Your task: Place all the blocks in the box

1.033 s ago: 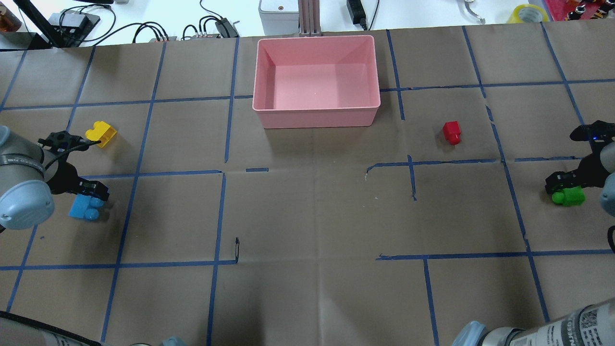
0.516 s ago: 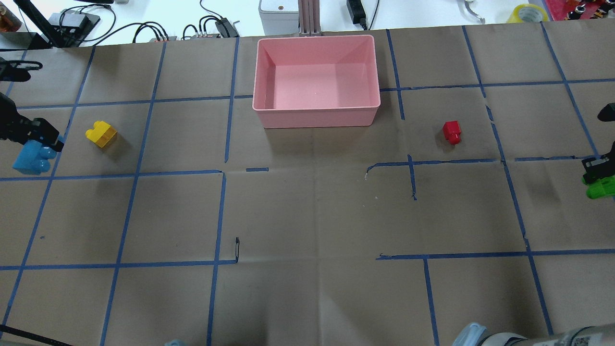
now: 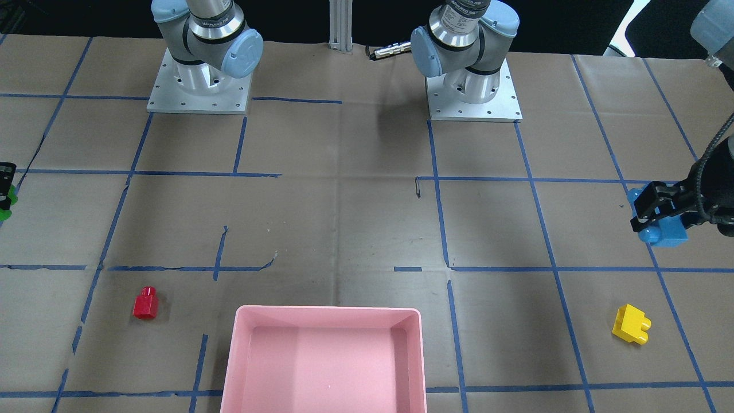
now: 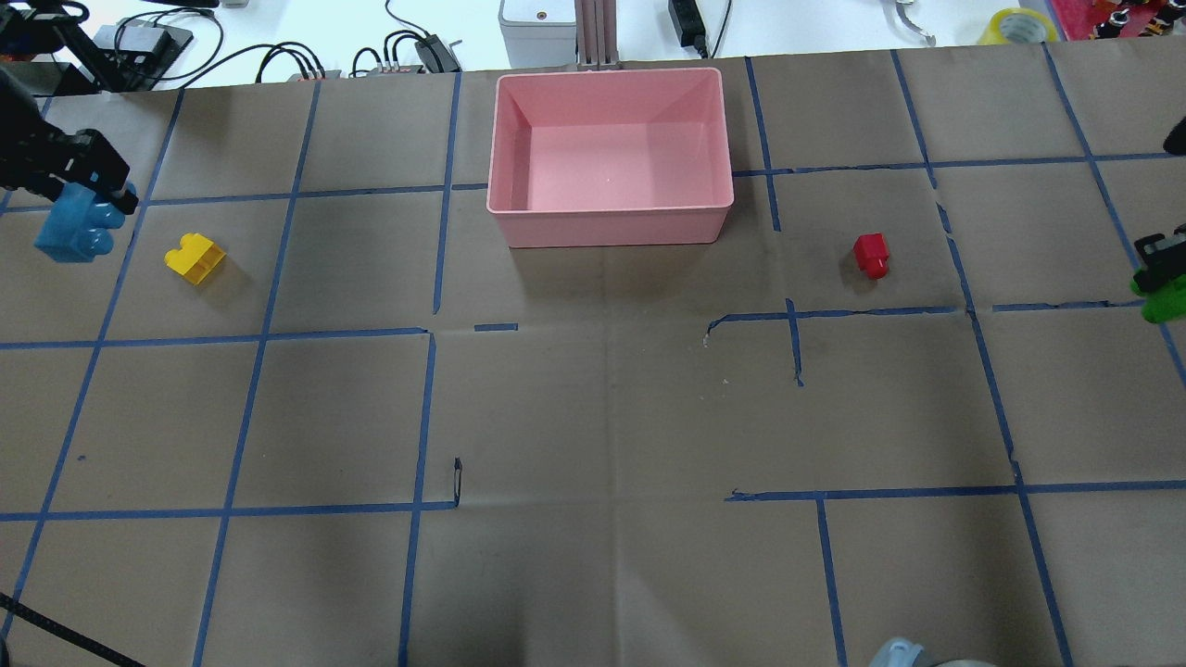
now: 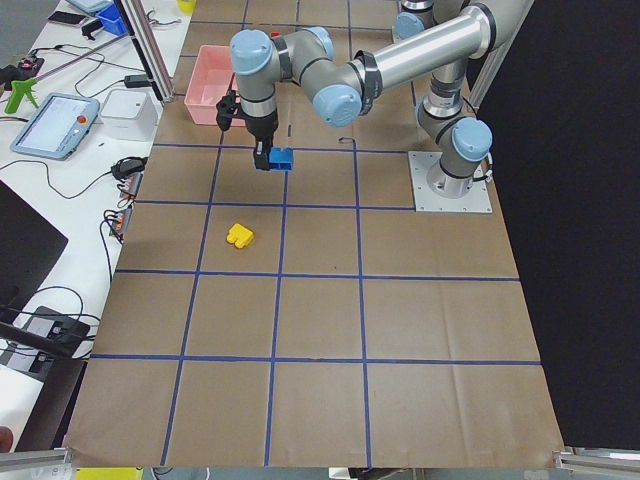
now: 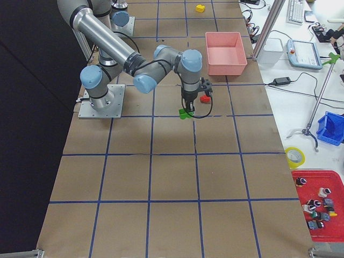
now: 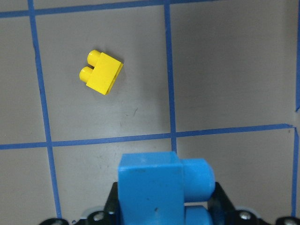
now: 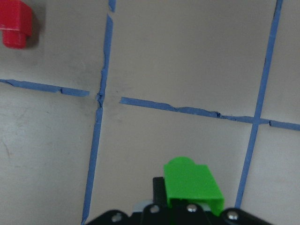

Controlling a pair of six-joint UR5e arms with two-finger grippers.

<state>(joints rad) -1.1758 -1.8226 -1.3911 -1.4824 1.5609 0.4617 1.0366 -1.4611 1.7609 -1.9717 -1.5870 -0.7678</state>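
Note:
My left gripper (image 4: 79, 190) is shut on the light-blue block (image 4: 72, 232) and holds it above the table at the far left; it also shows in the front view (image 3: 662, 226) and the left wrist view (image 7: 159, 187). My right gripper (image 4: 1158, 269) is shut on the green block (image 4: 1163, 301) at the far right edge, also in the right wrist view (image 8: 192, 183). The yellow block (image 4: 195, 257) lies on the table right of the blue one. The red block (image 4: 871, 254) lies right of the pink box (image 4: 611, 222), which is empty at the far middle.
Brown paper with blue tape lines covers the table. Cables and devices (image 4: 408, 51) lie past the far edge behind the box. The two arm bases (image 3: 473, 86) stand at the robot's side.
Both grippers have lifted their blocks off the table and carried them toward the far side. The blue block rose at the left edge, the green one at the right edge.

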